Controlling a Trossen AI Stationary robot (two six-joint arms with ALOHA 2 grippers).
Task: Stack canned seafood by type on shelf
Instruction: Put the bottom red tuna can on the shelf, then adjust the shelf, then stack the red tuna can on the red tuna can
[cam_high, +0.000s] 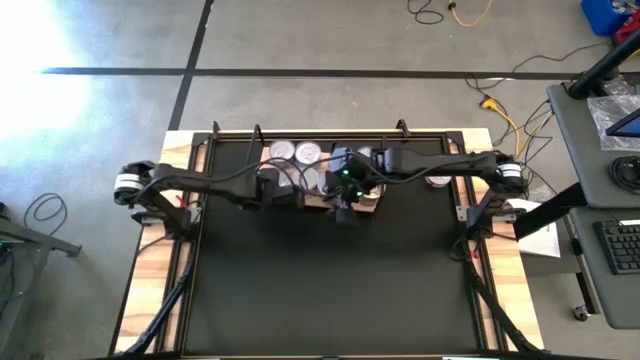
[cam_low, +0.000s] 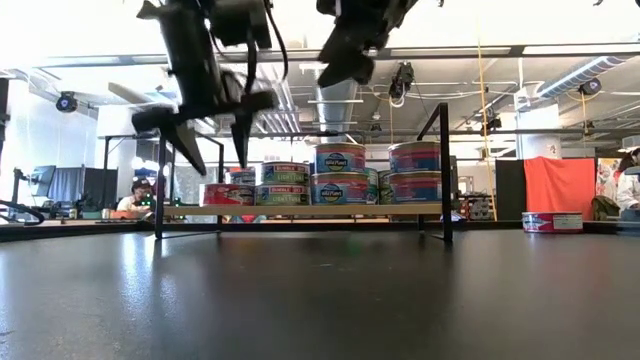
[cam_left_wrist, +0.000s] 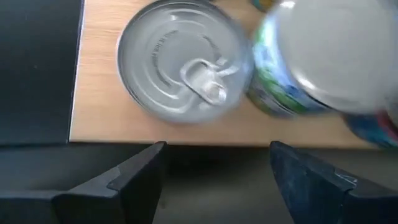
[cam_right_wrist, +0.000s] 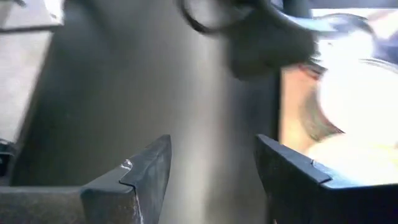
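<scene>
Partly arm-hidden canned seafood (cam_high: 300, 153)

The high view is unevenly lit, with a blown-out white patch of light on the floor (cam_high: 35, 45) at the upper left of the frame; the black mat (cam_high: 330, 270) reads flat and matte. In the low view the mat (cam_low: 320, 295) carries a soft sheen across the lower half, and bright ceiling and window light behind leaves both arms as dark silhouettes at the top. The left wrist view is smeared by motion blur, worst on the two stacked cans at upper right. The right wrist view is heavily blurred, with overexposed glare at its right edge.
</scene>
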